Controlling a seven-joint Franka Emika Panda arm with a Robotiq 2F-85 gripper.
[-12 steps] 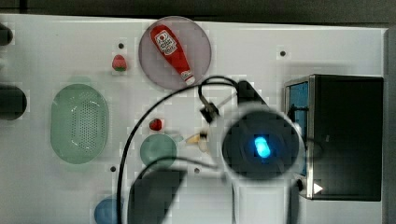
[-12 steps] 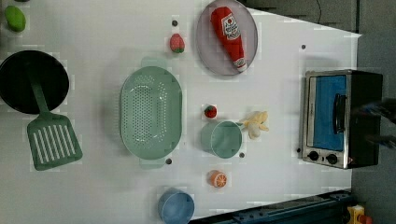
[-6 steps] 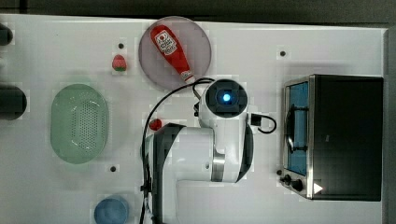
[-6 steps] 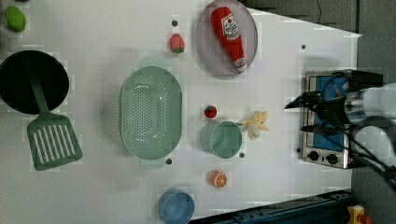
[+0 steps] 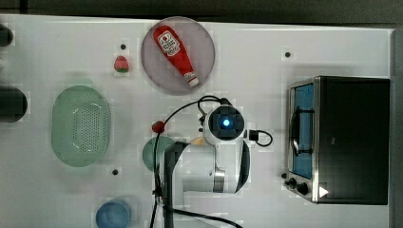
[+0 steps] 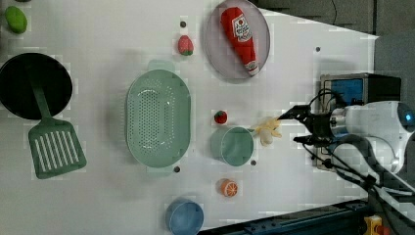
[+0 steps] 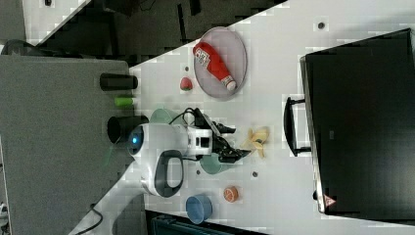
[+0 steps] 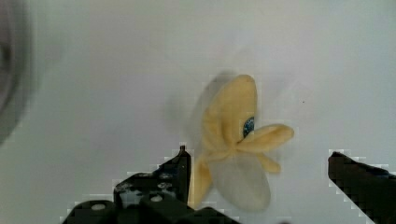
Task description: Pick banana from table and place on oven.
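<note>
Banana (image 8: 236,149) lying on the white desk (image 6: 293,73) just under and ahead of the hand (image 8: 261,186), peel flaps splayed, not yet gripped. Hand spread wide, one finger (image 8: 180,170) lined up with the peel's near edge but still above it, the other well clear on the far side, so the fruit sits off-centre between them. Best done by shifting toward the nearer finger's side until the pale body lies midway, then lowering fully before closing, taking the thick body and not a loose flap, which would likely bend and slip. Closing gently advised, since the piece looks soft. Green cup (image 6: 232,145) just behind the banana on the side away from the oven (image 5: 351,137); little room there, so no dragging toward it. Small strawberry (image 6: 220,116) near as well, beside the cup. Toward the oven, open bare desk, an easy path. Oven's black top broad and flat, but raised: a straight lift needed first, high enough to clear the door handle (image 7: 288,126) and front frame, then a set-down well inside the edges.
</note>
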